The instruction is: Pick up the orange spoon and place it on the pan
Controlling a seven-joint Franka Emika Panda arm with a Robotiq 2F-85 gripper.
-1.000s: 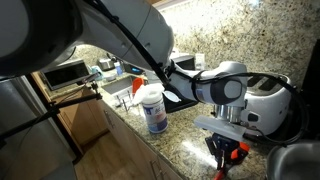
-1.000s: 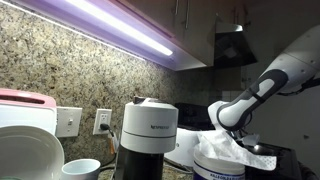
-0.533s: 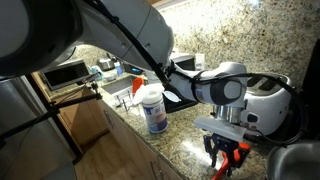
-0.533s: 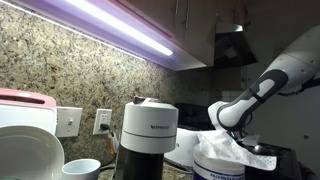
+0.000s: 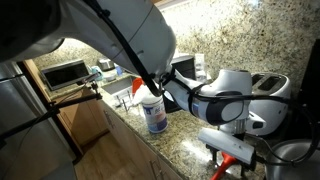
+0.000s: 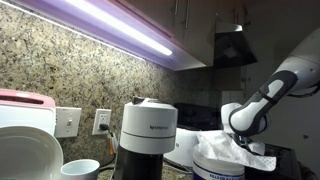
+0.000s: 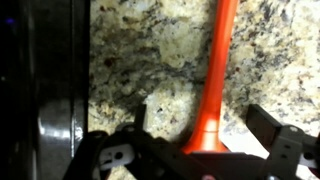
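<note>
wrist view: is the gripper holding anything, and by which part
Nothing is held: the gripper stands open, with the handle of the orange spoon loose between its fingers.

Arm (image 5: 150, 45) bent low; end effector (image 7: 200, 115) points down, jaws spread wide.

Under-cabinet strip light (image 6: 118, 24) blown out to white in exterior view, washing speckled stone wall (image 6: 60, 65) beneath; cabinets above dim; pale object (image 6: 25, 135) at bottom left soft, out of focus. In exterior view, robot arm (image 5: 110, 30) close to lens, dark, blurred, filling upper frame; table (image 5: 183, 150) unevenly lit, bright patch at top. Wrist view grainy, smeared; orange spoon (image 7: 215, 70) vivid, fingers (image 7: 262, 120) black silhouettes, left edge in deep shadow
</note>
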